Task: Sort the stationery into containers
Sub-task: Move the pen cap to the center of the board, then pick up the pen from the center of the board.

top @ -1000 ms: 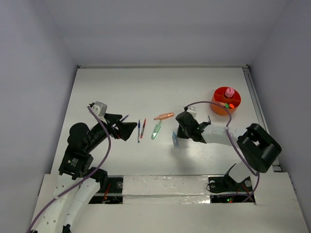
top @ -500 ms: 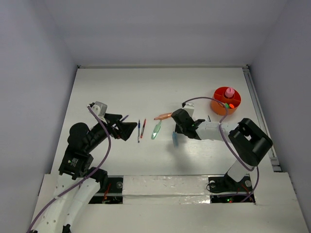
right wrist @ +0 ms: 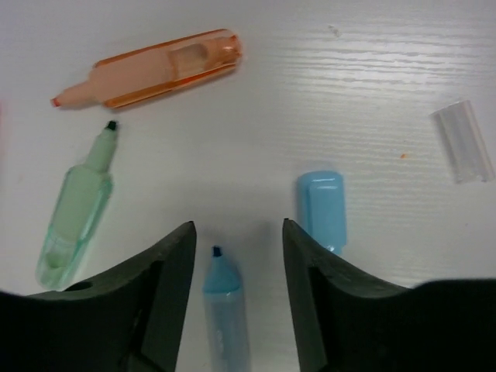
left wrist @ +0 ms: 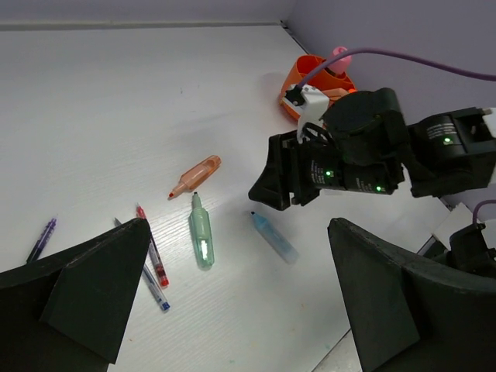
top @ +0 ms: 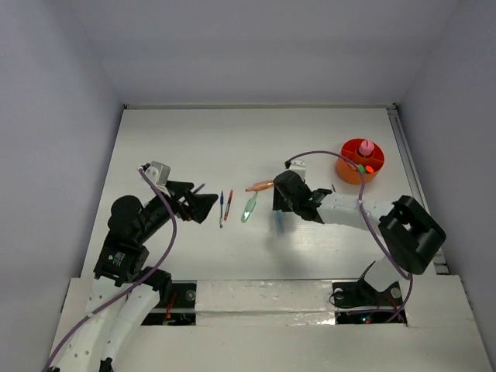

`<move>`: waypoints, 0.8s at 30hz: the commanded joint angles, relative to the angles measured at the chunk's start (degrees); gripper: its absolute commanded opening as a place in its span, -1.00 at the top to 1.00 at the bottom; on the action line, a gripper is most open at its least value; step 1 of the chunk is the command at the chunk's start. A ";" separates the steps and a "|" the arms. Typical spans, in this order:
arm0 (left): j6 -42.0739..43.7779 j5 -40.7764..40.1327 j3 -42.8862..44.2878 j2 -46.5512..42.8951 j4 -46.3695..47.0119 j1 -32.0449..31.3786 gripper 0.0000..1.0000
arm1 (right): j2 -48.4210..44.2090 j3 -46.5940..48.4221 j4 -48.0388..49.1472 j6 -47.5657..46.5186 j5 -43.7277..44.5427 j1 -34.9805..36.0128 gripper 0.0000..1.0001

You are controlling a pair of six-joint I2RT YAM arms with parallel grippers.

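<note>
Right pincer [right wrist: 237, 229] above translucent blue highlighter [right wrist: 227, 314]

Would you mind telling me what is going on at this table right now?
Two robot arms are sorting stationery into the orange holder at the far right. The right gripper hangs open over an uncapped blue highlighter lying on the table, its cap beside it. The left gripper is open near the thin pens. The green highlighter and orange highlighter lie loose nearby.
</note>
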 commanded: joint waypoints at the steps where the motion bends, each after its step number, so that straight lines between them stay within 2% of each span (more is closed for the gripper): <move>1: -0.61 -1.18 -0.49 0.87 2.32 -0.29 -0.98 | -4.05 0.95 -3.51 -1.80 -4.60 3.38 -0.16; 2: -0.70 -1.18 -0.58 1.05 2.32 -0.29 -0.98 | -4.14 0.87 -4.56 -1.80 -5.13 3.91 -0.27; 4: -0.78 -0.13 -0.58 1.49 2.58 -0.29 -0.98 | -4.14 0.69 -7.19 -1.45 -5.05 4.96 -0.29; 14: -3.85 4.44 -1.80 2.72 4.77 -0.29 -0.96 | -0.72 -0.89 -8.79 0.13 -4.61 6.73 -0.25; 19: -11.23 10.06 -7.07 5.43 12.23 -0.29 -0.81 | 1.92 0.68 -8.62 0.22 -1.98 6.73 -0.04; 23: -17.04 13.41 -13.75 7.47 19.53 -0.81 -0.70 | 2.01 0.78 -8.18 0.49 -1.89 6.73 0.36; 24: -17.74 12.98 -14.37 7.47 21.02 -1.42 -0.69 | 1.75 0.69 -8.35 0.57 -1.62 6.73 0.57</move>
